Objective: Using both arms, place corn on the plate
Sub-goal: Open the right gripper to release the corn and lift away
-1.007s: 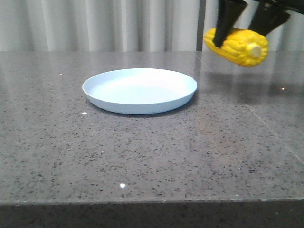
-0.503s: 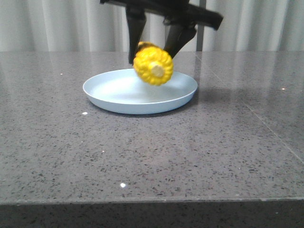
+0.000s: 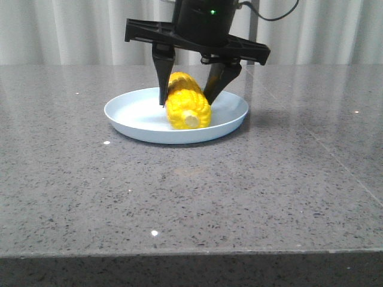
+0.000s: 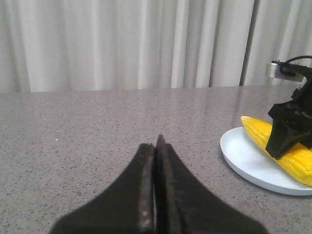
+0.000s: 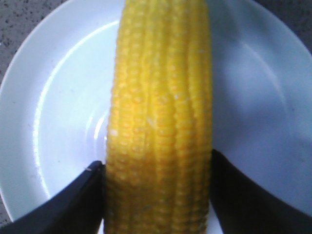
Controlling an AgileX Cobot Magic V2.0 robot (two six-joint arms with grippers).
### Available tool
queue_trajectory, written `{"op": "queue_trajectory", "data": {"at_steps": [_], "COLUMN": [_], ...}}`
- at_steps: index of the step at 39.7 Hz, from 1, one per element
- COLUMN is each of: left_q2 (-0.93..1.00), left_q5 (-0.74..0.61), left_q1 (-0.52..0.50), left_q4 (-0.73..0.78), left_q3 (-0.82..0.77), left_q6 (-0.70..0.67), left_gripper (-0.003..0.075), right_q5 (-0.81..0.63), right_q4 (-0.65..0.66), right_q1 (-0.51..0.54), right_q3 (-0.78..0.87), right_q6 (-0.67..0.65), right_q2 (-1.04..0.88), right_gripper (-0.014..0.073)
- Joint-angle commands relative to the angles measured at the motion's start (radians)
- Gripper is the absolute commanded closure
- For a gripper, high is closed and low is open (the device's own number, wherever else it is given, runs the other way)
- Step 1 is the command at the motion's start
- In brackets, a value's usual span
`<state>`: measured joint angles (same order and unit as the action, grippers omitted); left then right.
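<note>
The yellow corn (image 3: pixel 190 112) lies low in the pale blue plate (image 3: pixel 134 112), its pale stub end toward the near rim. My right gripper (image 3: pixel 185 103) comes down from above and is opening to let go of the corn, one black finger at each side. The right wrist view shows the corn (image 5: pixel 161 112) running across the plate (image 5: pixel 63 97) between the fingers (image 5: pixel 80 197) of the right gripper (image 5: pixel 156 168). My left gripper (image 4: pixel 156 146) is shut and empty, high over the table, well away from the plate (image 4: pixel 246 158) and the corn (image 4: pixel 256 127).
The plate stands on a dark grey speckled stone table (image 3: pixel 191 197) with its front edge near the bottom of the front view. Pale curtains (image 3: pixel 78 30) hang behind the table. A seam (image 3: pixel 335 161) runs across the right part of the top.
My right gripper carried the corn from high at the right, leftward over the plate, then down into it. The corn has turned so its stub end faces the front.
</note>
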<state>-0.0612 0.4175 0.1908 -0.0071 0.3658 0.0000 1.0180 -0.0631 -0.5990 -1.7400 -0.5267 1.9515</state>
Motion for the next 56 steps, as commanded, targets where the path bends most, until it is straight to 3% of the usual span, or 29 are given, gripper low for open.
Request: {"op": "queue_trajectory", "data": {"at_steps": [1, 11, 19, 22, 30, 41, 50, 56], "left_q2": [-0.010, -0.010, -0.010, -0.010, -0.010, -0.010, -0.010, -0.010], "left_q5": [-0.083, -0.083, -0.083, -0.083, -0.083, -0.083, -0.083, -0.083], "left_q1": [0.007, 0.007, 0.007, 0.007, 0.007, 0.007, 0.007, 0.007], "left_q4": [-0.003, -0.003, -0.003, -0.003, -0.003, -0.003, -0.003, -0.003], "left_q3": [0.026, 0.026, 0.026, 0.026, 0.026, 0.026, 0.026, 0.026], "left_q6": [0.000, 0.000, 0.000, 0.000, 0.000, 0.000, 0.000, 0.000], "left_gripper": [0.0741, 0.0741, 0.0741, 0.0741, 0.0741, 0.0741, 0.0741, 0.0741], "right_q5": [-0.036, 0.017, 0.125, 0.177, 0.240, 0.311, 0.325, 0.321], "right_q4": [0.008, 0.063, 0.054, 0.049, 0.049, 0.046, 0.039, 0.039], "right_q1": [0.001, 0.001, 0.001, 0.001, 0.001, 0.062, 0.193, 0.305], "right_q3": [-0.033, -0.118, -0.250, -0.292, -0.352, -0.346, -0.299, -0.176], "right_q6": [-0.002, 0.001, 0.147, 0.167, 0.173, 0.236, 0.277, 0.307], "right_q2": [-0.063, -0.142, -0.176, -0.177, -0.178, -0.217, -0.298, -0.398], "right_gripper": [0.0039, 0.0032, 0.0071, 0.0207, 0.0666, 0.0657, 0.0657, 0.0657]}}
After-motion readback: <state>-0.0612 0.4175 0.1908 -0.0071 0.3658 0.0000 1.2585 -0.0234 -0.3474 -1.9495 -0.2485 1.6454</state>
